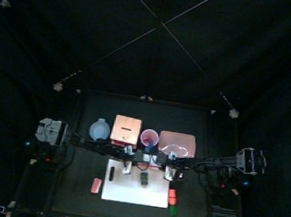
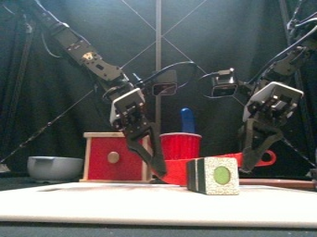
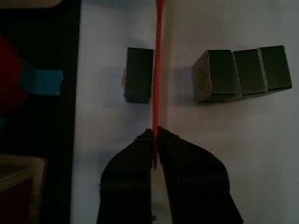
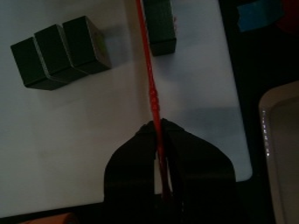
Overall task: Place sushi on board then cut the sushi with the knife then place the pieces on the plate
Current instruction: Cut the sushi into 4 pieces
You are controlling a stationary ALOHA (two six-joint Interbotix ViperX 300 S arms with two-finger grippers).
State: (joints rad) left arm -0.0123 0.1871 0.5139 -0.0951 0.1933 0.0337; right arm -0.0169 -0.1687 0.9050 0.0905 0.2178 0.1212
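Note:
On the white board (image 1: 137,193) the dark green sushi lies in two parts, a block of three pieces (image 3: 239,70) (image 4: 59,52) and one single piece (image 3: 140,74) (image 4: 158,26). The front view shows a white end face with a green centre (image 2: 213,174). A thin red knife (image 3: 156,61) (image 4: 149,70), seen edge-on, runs through the gap between the two parts. My left gripper (image 3: 153,138) (image 2: 151,167) is shut on the knife. My right gripper (image 4: 160,129) (image 2: 251,157) is shut on it too. The pink plate (image 1: 177,143) lies behind the board on the right.
Along the back stand the blue-grey bowl (image 1: 98,130) (image 2: 56,168), the wooden box with its red drawer front (image 1: 123,131) (image 2: 114,157), and the red cup (image 1: 149,136) (image 2: 183,146) holding a blue knife (image 2: 186,118). A small red thing (image 1: 96,185) lies left of the board.

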